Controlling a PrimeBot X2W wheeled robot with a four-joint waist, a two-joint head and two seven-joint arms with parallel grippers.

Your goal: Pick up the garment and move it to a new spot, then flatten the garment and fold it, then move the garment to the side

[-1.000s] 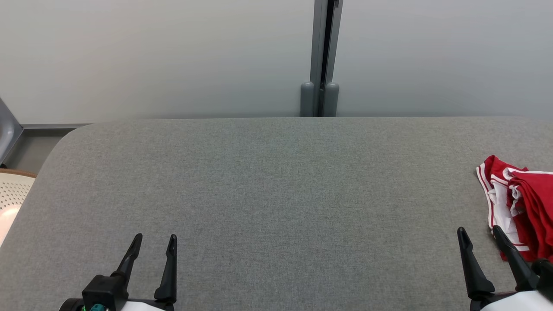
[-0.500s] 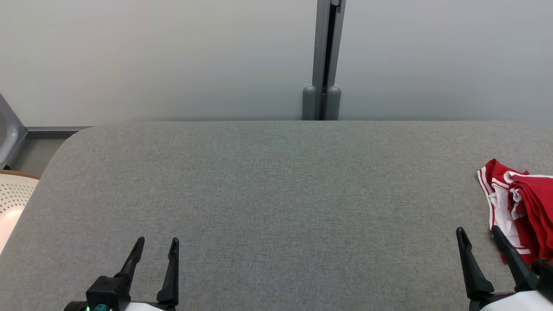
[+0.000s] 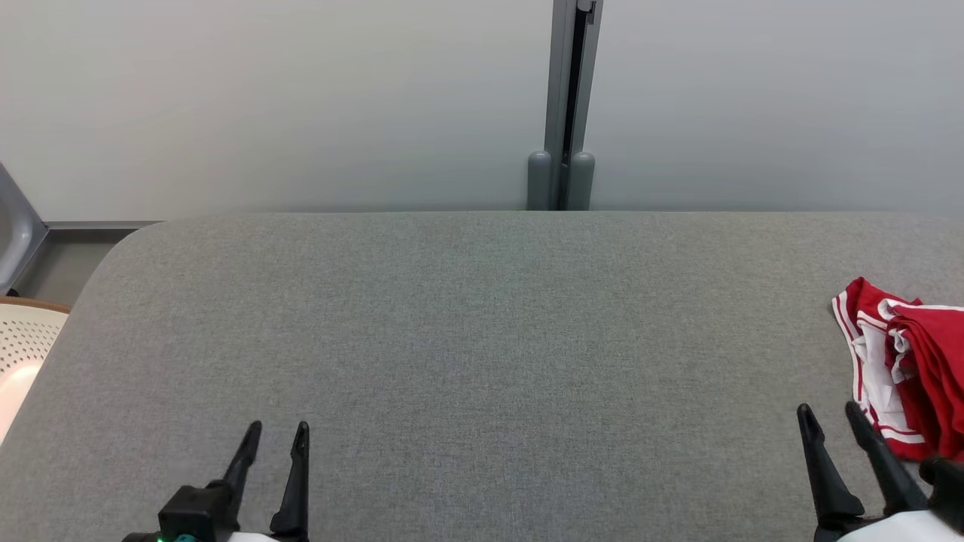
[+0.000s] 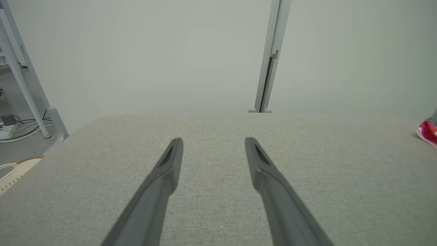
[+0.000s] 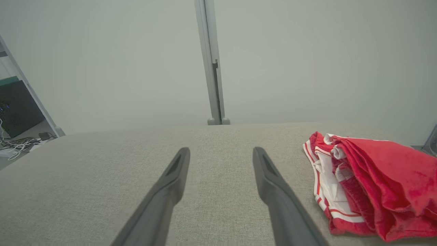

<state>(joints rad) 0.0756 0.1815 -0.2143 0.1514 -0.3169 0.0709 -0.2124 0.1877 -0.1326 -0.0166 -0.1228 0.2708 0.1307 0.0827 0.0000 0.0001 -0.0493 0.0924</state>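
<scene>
Over the grey table [image 3: 482, 316], left hand [image 3: 279, 426] spread wide, empty, right hand [image 3: 828, 408] likewise, near the red garment [image 3: 919, 354]

The red-and-white garment [image 3: 915, 354] is cut off by the right edge of the head view, and a mere sliver of it is caught at the right edge of the left wrist view. A pale perforated object [image 3: 22, 339], cropped at the head view's left edge, cannot be identified.
</scene>
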